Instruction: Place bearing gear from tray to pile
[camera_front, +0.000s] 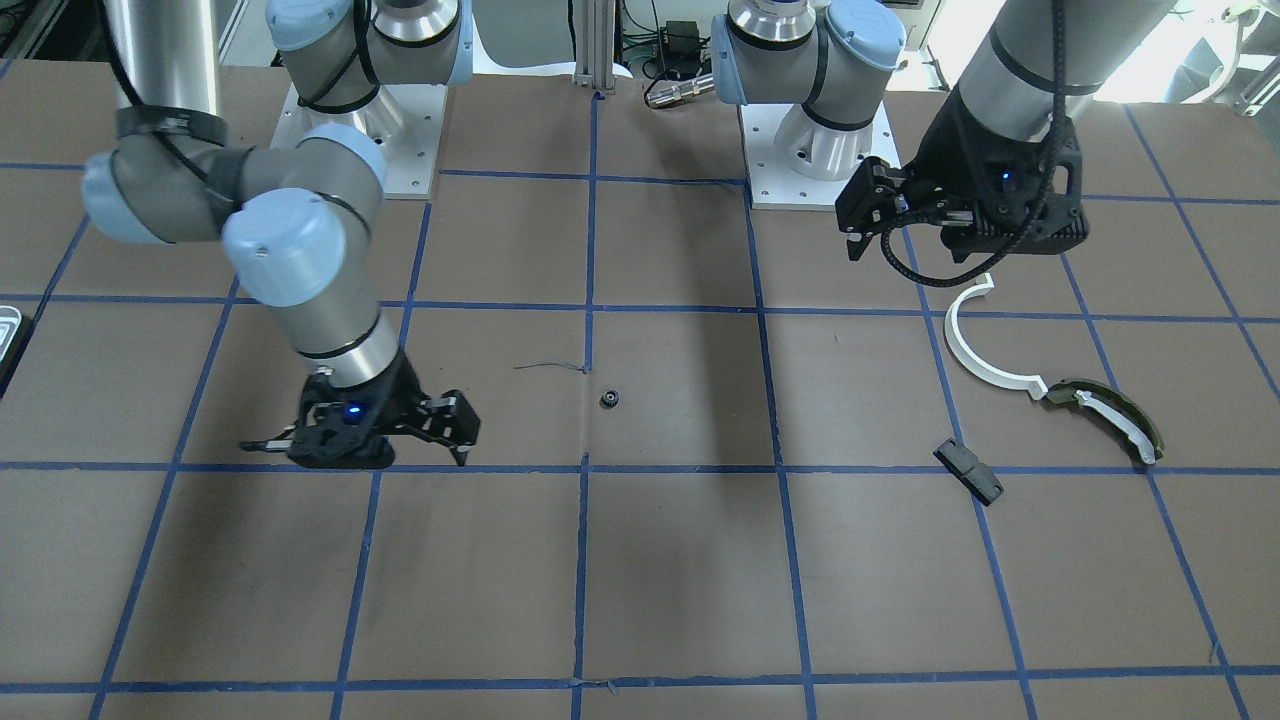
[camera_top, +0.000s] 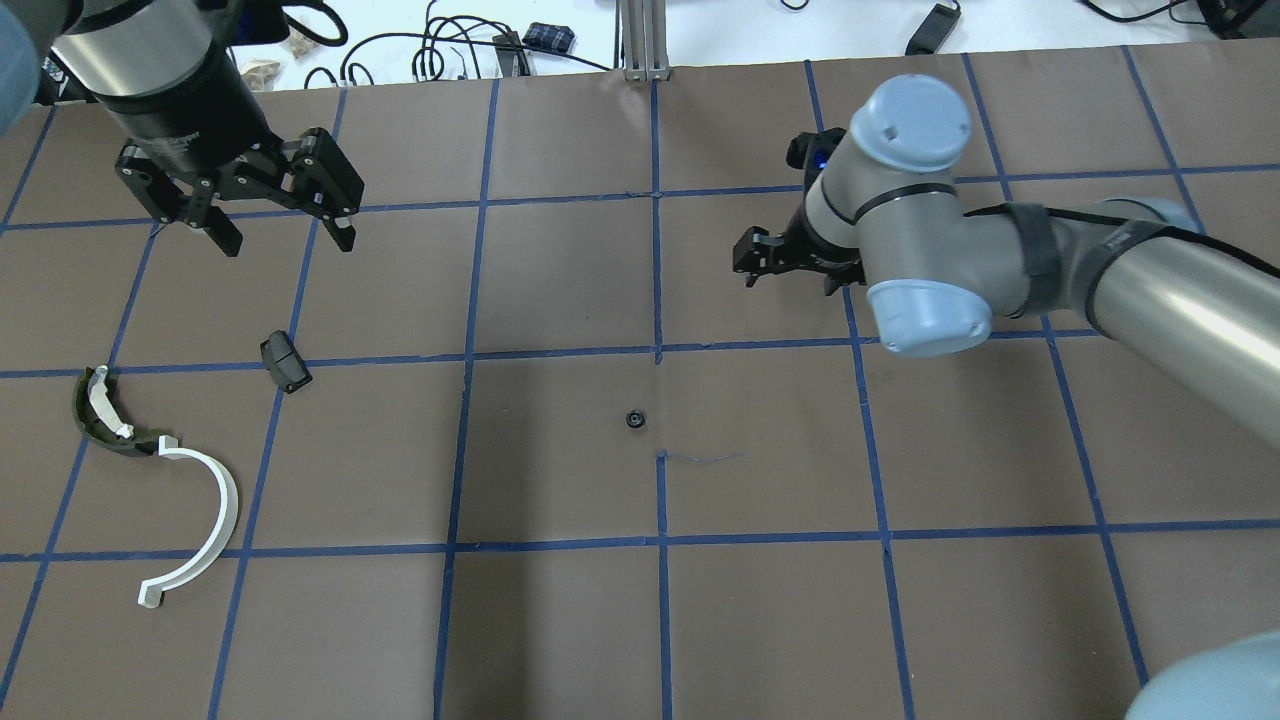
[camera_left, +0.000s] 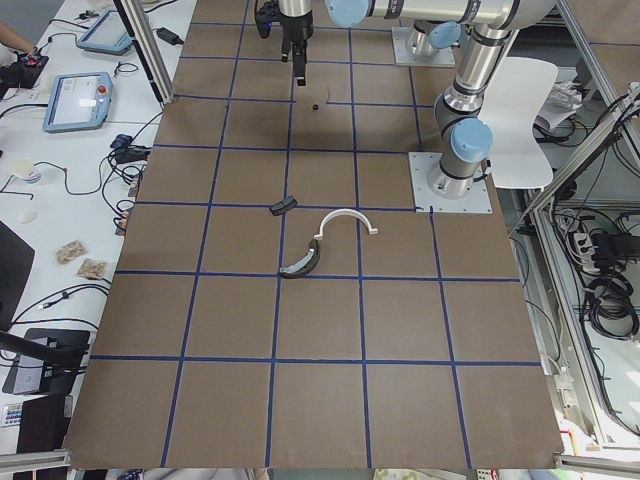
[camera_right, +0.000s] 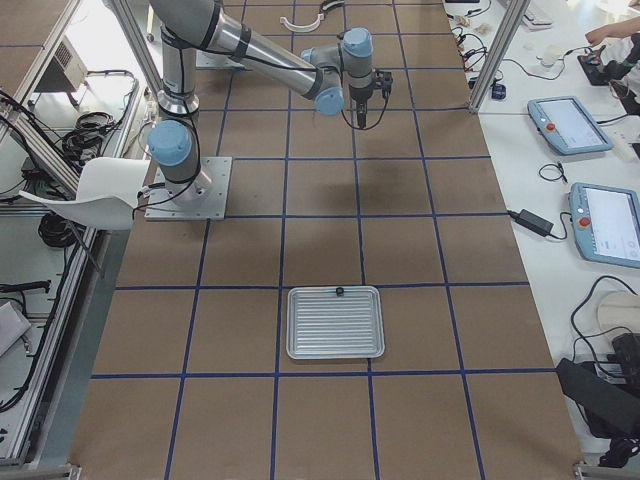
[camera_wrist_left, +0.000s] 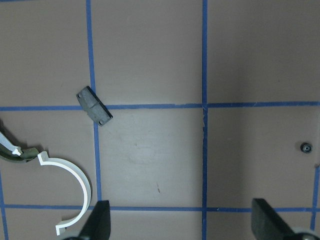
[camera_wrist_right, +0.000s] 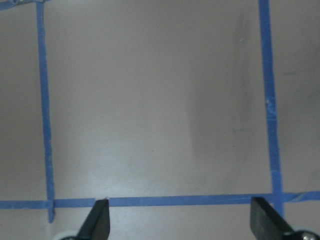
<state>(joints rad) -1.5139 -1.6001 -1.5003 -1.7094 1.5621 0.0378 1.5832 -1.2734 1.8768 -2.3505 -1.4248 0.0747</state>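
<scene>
The small black round bearing gear (camera_top: 634, 418) lies alone in the centre of the brown counter (camera_top: 560, 620), probably where both arms reach, while left hand (camera_top: 290, 245) and right hand (camera_front: 352, 454) hang spread, empty

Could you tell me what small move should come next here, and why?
Probably swing the open left gripper over the bearing gear: it lies loose mid-table, away from the pile, which sits on that arm's side.

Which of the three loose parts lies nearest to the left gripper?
The small black oblong block lies nearest the left gripper; the thin white half-ring and the dark olive curved piece lie farther off.
</scene>
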